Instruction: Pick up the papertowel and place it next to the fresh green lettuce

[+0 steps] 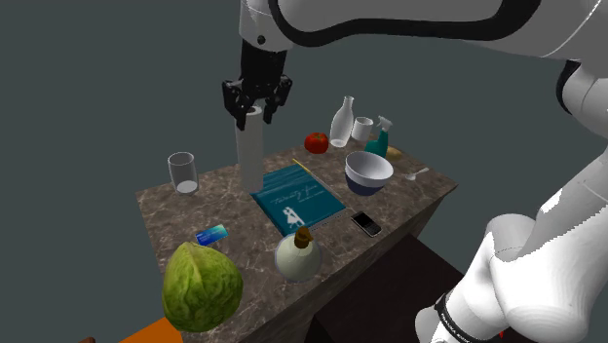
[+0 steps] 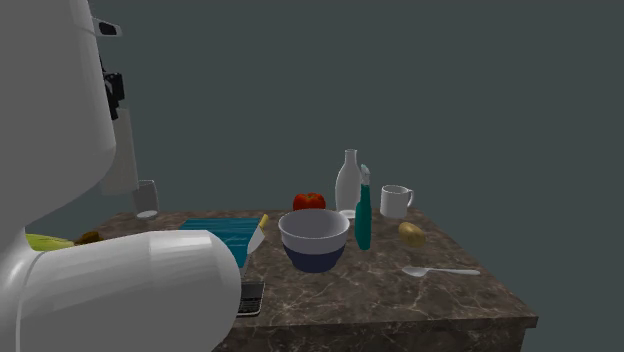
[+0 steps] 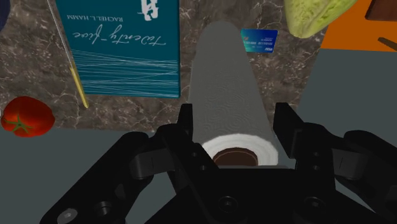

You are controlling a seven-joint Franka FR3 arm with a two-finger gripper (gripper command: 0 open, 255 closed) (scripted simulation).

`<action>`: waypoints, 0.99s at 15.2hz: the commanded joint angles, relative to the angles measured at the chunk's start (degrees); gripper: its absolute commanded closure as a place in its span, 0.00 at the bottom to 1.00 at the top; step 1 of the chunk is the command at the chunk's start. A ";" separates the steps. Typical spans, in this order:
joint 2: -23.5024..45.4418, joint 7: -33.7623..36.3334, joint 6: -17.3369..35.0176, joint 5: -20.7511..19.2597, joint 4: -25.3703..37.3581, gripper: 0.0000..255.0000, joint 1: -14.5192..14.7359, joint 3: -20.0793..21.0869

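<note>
Since the gripper (image 1: 255, 109) is clenched on the upper end of the paper towel roll (image 1: 250, 151), with a black finger pressed to either side of its top in the wrist view, the pick-up is judged done and the carry is the step in hand. The roll is held upright and seems to hang a little clear of the tabletop (image 1: 185, 212) (its lower end is seen above the marble in the second exterior view), near the far edge, between the drinking glass (image 1: 182, 172) and the teal book (image 1: 297, 198). Farther out, the green lettuce (image 1: 202, 285) is found at the tabletop's near corner, with a small blue card (image 1: 210, 234) just behind it and a corked flask (image 1: 298, 255) beside it. A move toward that corner is called for next, then a descent onto bare marble near the lettuce. The card and flask are best avoided, and the roll should be set down level so that it is not tipped on release.
</note>
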 commanded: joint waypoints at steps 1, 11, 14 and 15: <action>-0.18 0.11 1.56 -0.01 -1.71 1.00 -0.02 -0.03; -0.53 0.79 9.29 -0.24 -9.82 1.00 -0.08 -0.09; -0.39 1.03 11.57 -0.36 -11.96 1.00 -0.09 -0.10; -0.31 1.11 12.32 -0.41 -12.64 1.00 -0.10 -0.11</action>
